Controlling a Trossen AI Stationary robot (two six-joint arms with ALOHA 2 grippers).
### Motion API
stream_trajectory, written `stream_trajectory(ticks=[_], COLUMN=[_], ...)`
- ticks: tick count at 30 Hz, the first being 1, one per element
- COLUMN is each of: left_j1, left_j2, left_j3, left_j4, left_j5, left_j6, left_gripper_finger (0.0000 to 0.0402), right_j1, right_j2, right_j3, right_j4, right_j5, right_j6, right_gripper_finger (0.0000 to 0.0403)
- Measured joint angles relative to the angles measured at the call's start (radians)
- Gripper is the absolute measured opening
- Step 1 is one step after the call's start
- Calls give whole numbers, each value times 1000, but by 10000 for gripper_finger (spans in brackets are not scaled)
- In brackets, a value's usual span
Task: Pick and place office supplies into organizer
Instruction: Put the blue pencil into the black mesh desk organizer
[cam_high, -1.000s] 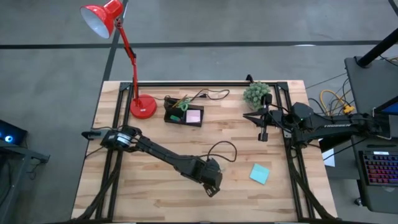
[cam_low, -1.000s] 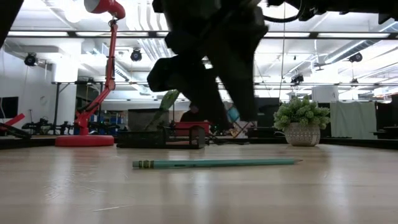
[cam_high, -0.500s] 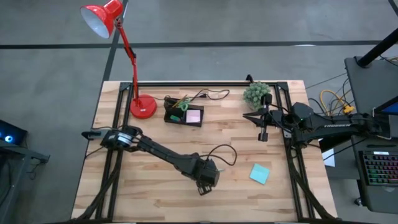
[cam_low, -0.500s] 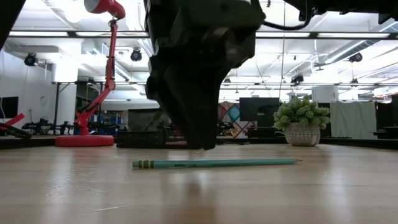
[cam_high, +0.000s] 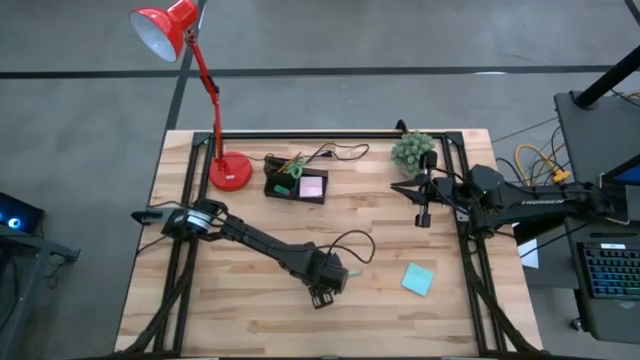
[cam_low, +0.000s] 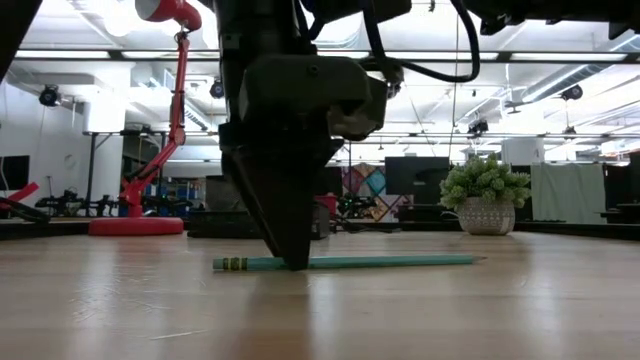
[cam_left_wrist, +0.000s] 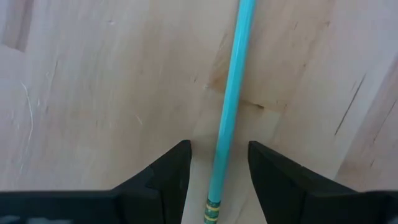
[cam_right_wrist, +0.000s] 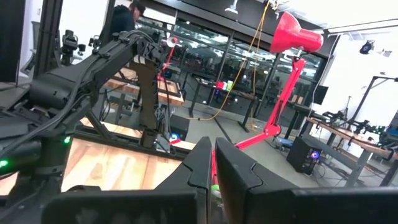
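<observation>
A thin teal-green pencil (cam_left_wrist: 233, 93) lies flat on the wooden table near its front edge (cam_low: 400, 262). My left gripper (cam_left_wrist: 217, 155) points down over the pencil's eraser end, open, with one finger on each side of the pencil and a gap on both sides. In the low view its fingertips (cam_low: 290, 255) reach down to the pencil's level. The black organizer (cam_high: 295, 185) stands at the back, holding a pink pad (cam_high: 312, 186) and green-handled scissors (cam_high: 290, 165). A teal pad (cam_high: 417, 279) lies flat at the front right. My right gripper (cam_high: 423, 215) waits shut above the table's right side.
A red lamp stands with its round base (cam_high: 230, 173) left of the organizer. A small potted plant (cam_high: 412, 150) sits at the back right. A black cable (cam_high: 352, 245) loops off my left arm above the table. Bare wood surrounds the pencil.
My left gripper has come down onto the pencil's level and shifted a little toward the table's left edge. It has rolled about its own axis so that its fingers stand across the pencil. It has stayed open. The pencil has not moved.
</observation>
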Motion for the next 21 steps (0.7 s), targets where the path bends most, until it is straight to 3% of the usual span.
stream_trajectory(ticks=[6, 16, 21], left_j1=[11, 37, 38], left_j2=[6, 9, 7], left_j3=[-11, -37, -35], left_j4=[-1, 4, 2], left_j5=[36, 58, 62], left_j6=[25, 51, 92], left_gripper_finger=[129, 12, 8], right_j1=[0, 0, 0], right_j2=[0, 0, 0], right_j3=[0, 0, 0], right_j4=[0, 0, 0], right_j5=[0, 0, 0], right_j6=[0, -4, -6], right_gripper_finger=[13, 13, 13])
